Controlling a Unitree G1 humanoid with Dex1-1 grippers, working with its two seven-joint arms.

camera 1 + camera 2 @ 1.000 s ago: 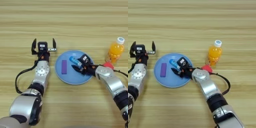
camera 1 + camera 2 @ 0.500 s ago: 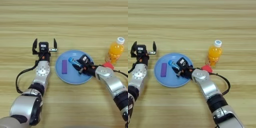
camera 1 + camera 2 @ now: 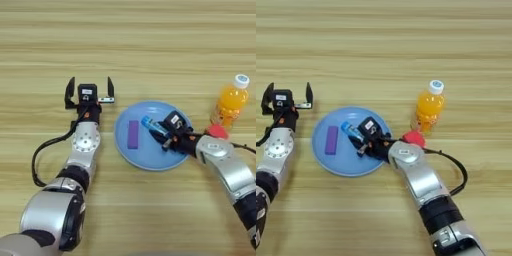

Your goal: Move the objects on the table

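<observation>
Your right gripper [image 3: 162,136] sits over the blue plate [image 3: 150,161], reaching in from the plate's 3 o'clock side. Its two black fingers [image 3: 159,145] are drawn close around the blue cylindrical tube [image 3: 151,124], which lies tilted across the plate's right half with its upper end pointing toward 10 o'clock. The fingers meet the tube at its lower end, so you have it gripped rather than merely touched, though the exact contact is partly hidden by the gripper body. The tube rests on the plate and is not lifted off it.

At 9 o'clock from that gripper, still on the plate, the flat purple block [image 3: 133,134] lies lengthwise, its long axis running 12 to 6, apart from the tube and the fingers.

At 3 o'clock from the gripper, just behind your right wrist, the small red cube [image 3: 217,131] shows off the plate, beside the plate's rim. Just past it toward 1 o'clock stands the orange-drink bottle [image 3: 231,101], upright with its white cap on, close to the cube and clear of the plate.

Your left gripper [image 3: 89,89] is parked off the plate toward 10 o'clock of it, on the wooden table [image 3: 150,45]. Its two fingers are spread wide apart, pointing toward 12, with nothing between them. A black cable loops out from that arm on the 9 o'clock side.
</observation>
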